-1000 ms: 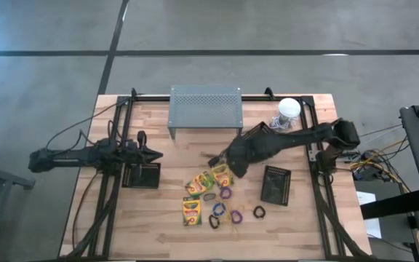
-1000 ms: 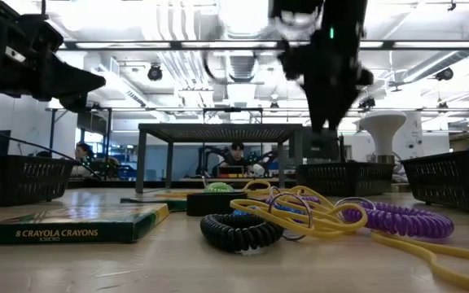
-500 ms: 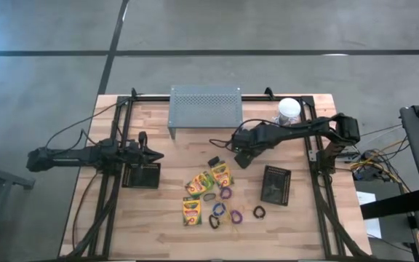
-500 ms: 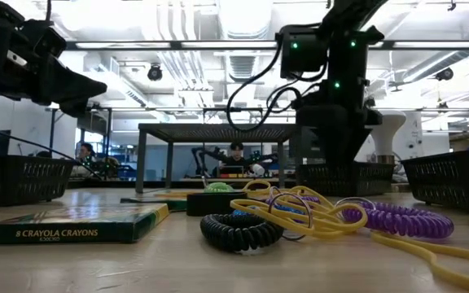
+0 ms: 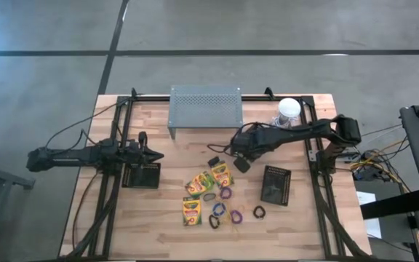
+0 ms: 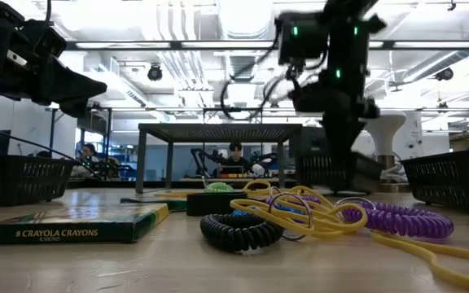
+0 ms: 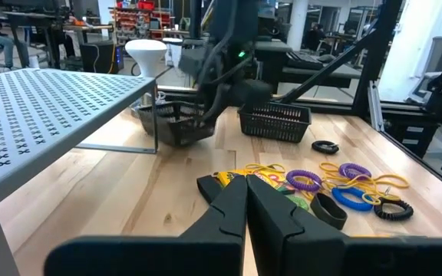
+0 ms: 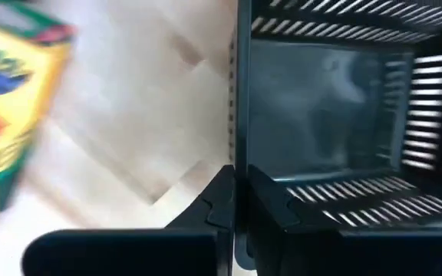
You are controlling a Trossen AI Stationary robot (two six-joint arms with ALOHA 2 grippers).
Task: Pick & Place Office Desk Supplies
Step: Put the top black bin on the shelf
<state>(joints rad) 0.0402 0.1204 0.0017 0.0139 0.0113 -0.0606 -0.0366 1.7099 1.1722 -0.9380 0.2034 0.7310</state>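
Note:
Three yellow-and-green crayon boxes [image 5: 220, 173] [image 5: 198, 183] [image 5: 191, 211] lie flat near the table's middle. Purple [image 5: 225, 193], blue [image 5: 218, 209] and black [image 5: 259, 212] elastic loops and yellow rubber bands [image 6: 300, 213] lie beside them toward the near edge. My right gripper [image 5: 240, 166] hangs shut just right of the far crayon box. In the right wrist view a black basket's rim shows between the gripper [image 8: 235, 184] fingers; a crayon box [image 8: 14, 115] and the rest of the basket [image 8: 336, 115] lie beyond them. My left gripper [image 5: 158, 154] waits shut at the table's left.
A grey perforated stand [image 5: 205, 109] stands at the far edge and a white dome [image 5: 289, 109] at the far right. One black basket [image 5: 276, 183] sits right of the supplies, another [image 5: 142, 175] by my left gripper. People sit in the room beyond [image 6: 234, 155].
My right gripper has come down a little beside the crayon boxes, and its wrist has turned. The crayon boxes, loops and bands lie where they were.

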